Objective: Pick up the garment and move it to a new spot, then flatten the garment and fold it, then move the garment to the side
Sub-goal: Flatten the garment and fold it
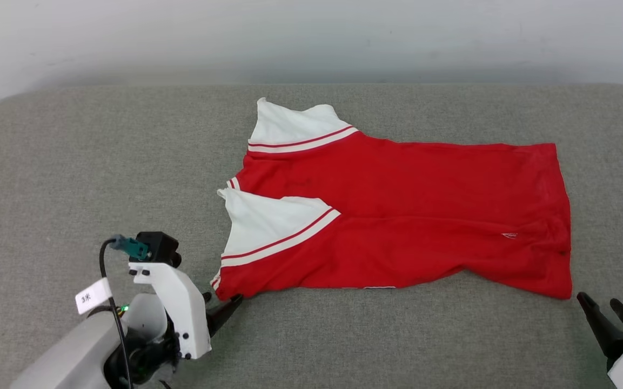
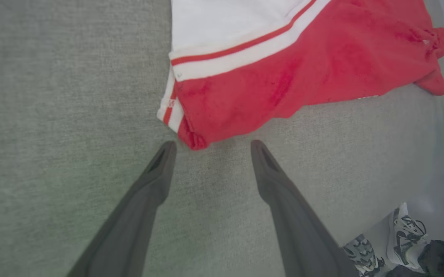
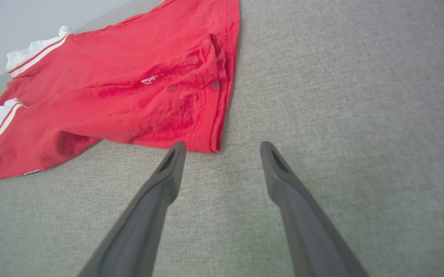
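A grey fabric-covered tabletop [image 1: 73,178] spanned the frame's lower part; the red, white-sleeved garment [image 1: 408,216] lay spread on it right of centre.

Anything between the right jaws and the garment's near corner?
Nothing: just a narrow strip of bare grey cushion between the right gripper and the garment, clearest in the head view.
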`<state>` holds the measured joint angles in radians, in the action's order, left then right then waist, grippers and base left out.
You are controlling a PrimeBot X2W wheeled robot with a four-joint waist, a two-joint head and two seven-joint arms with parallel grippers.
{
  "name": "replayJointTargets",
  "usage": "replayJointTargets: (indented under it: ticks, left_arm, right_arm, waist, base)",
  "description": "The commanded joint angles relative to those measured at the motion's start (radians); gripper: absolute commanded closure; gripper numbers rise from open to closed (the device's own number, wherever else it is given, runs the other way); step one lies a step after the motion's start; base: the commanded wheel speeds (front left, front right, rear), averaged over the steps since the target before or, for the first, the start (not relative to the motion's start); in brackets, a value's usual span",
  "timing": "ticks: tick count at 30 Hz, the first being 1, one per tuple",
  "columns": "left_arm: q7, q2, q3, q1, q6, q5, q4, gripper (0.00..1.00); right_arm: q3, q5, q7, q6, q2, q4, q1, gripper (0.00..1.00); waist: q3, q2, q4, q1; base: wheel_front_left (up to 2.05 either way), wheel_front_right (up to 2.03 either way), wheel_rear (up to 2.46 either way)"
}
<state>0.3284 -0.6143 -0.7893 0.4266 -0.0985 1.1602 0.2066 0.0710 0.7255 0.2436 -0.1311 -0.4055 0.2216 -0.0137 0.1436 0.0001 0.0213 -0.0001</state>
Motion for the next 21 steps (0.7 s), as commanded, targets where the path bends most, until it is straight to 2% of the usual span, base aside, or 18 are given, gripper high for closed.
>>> replayJointTargets:
  ticks: [1,5,8,14,21]
  left_arm:
    - [0.047,-0.004,0.001,0.025,-0.004,0.023,0.011,0.0]
    - [0.175,0.007,0.005,0.069,-0.003,0.1,0.046,0.0]
    - [0.24,-0.006,0.0,0.116,-0.012,0.108,0.071,0.0]
    - [0.253,-0.005,-0.011,0.169,-0.014,0.074,0.12,0.0]
    - [0.253,0.022,-0.028,0.182,-0.012,0.063,0.178,0.0]
  right_arm:
    - [-0.004,0.008,0.001,0.001,0.007,0.002,0.021,0.0]
    - [-0.007,0.016,-0.006,0.001,0.008,0.01,0.048,0.0]
    - [-0.008,0.02,-0.012,0.001,0.002,0.017,0.058,0.0]
    - [-0.019,0.021,-0.02,0.001,0.006,0.022,0.071,0.0]
    - [-0.033,0.022,-0.02,0.001,0.019,0.018,0.082,0.0]
  waist:
    - [0.005,-0.0001,-0.005,0.0001]
    - [0.018,-0.0001,-0.01,0.0001]
    - [0.025,-0.0001,-0.01,0.0001]
    - [0.033,-0.0001,-0.012,0.0001]
    - [0.05,-0.0001,-0.022,0.0001]
  base:
    - [0.0,0.0,0.0]
    - [0.0,0.0,0.0]
    - [0.0,0.0,0.0]
    - [0.0,0.0,0.0]
    - [0.0,0.0,0.0]
